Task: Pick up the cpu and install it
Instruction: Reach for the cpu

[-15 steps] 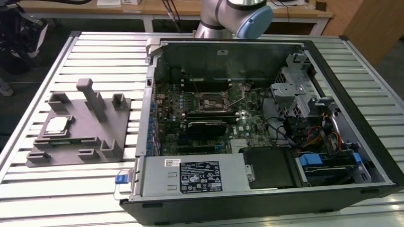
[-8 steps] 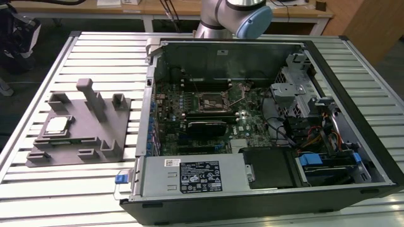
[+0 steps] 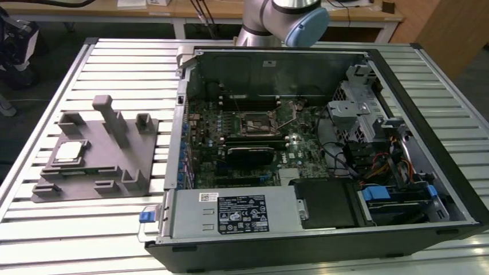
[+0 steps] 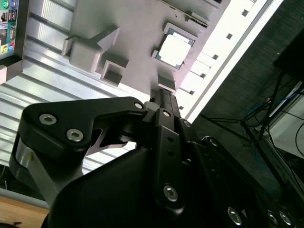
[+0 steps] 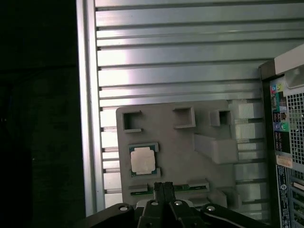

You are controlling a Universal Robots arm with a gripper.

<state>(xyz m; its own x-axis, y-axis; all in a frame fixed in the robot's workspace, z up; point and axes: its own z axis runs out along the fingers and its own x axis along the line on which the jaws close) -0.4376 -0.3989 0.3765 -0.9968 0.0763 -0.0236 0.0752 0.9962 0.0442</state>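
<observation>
The cpu (image 3: pixel 68 152) is a small square chip with a silvery top. It lies flat in a recess of the grey tray (image 3: pixel 99 183) on the exterior view's left. Both wrist views show the cpu (image 4: pixel 175 49) (image 5: pixel 142 159) from well above, resting on the tray (image 4: pixel 137 28) (image 5: pixel 180 137). My gripper (image 5: pixel 164 189) (image 4: pixel 163 95) hangs high over the tray's edge, apart from the chip, its fingers pressed together and holding nothing. The dark square socket (image 3: pixel 256 121) with its thin lever sits on the motherboard inside the open computer case.
The open computer case (image 3: pixel 321 143) takes up the middle and the exterior view's right of the slatted metal table (image 3: pixel 114 69). Upright posts (image 3: pixel 113 117) rise from the tray beside the chip. The arm's base (image 3: pixel 267 23) stands behind the case. The table edge (image 5: pixel 88 118) runs close to the tray.
</observation>
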